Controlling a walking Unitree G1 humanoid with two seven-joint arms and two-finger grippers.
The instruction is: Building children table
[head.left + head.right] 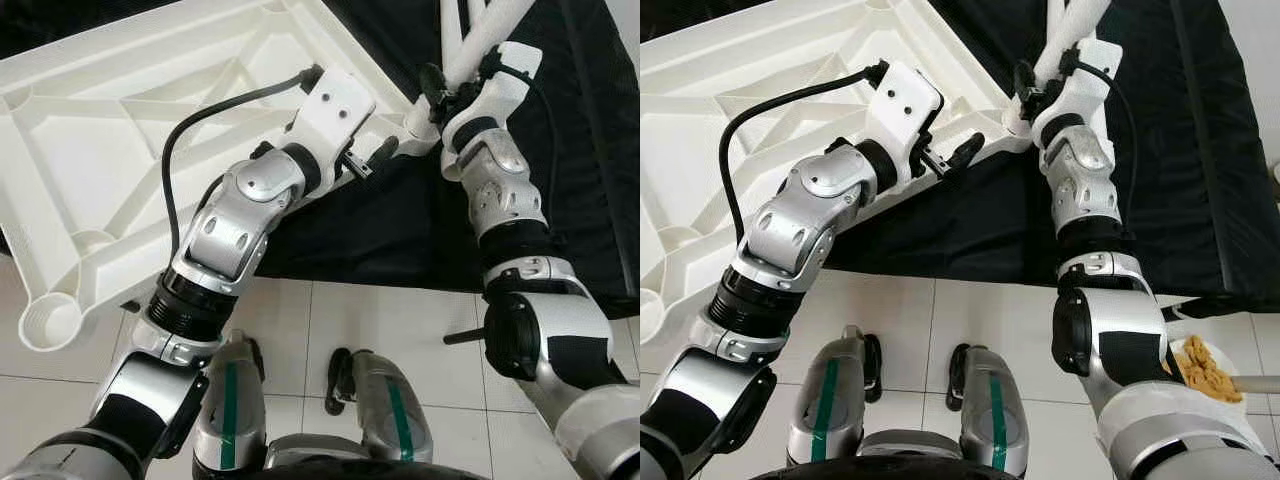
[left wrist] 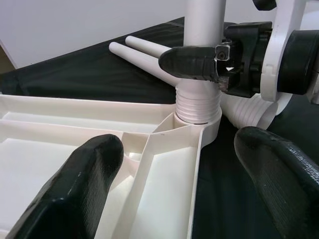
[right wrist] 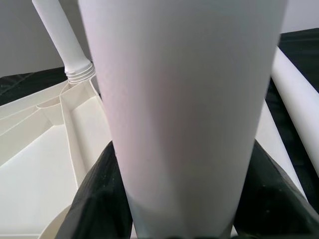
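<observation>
The white plastic tabletop (image 1: 120, 150) lies upside down, its far side on a black cloth. A white table leg (image 1: 480, 35) stands in its near right corner socket, threaded end (image 2: 197, 102) down. My right gripper (image 1: 435, 95) is shut on this leg just above the socket, one black finger (image 2: 192, 62) across it. My left gripper (image 2: 182, 159) is open, its fingers spread either side of the tabletop's rim beside that corner. Another leg (image 3: 60, 35) stands upright in a farther corner. Two loose legs (image 2: 144, 52) lie on the cloth behind.
The black cloth (image 1: 400, 230) covers a raised table ahead; white tiles lie nearer me. An empty corner socket (image 1: 50, 322) sits at the near left. A mop is on the tiles at the right. My feet (image 1: 340, 385) stand below.
</observation>
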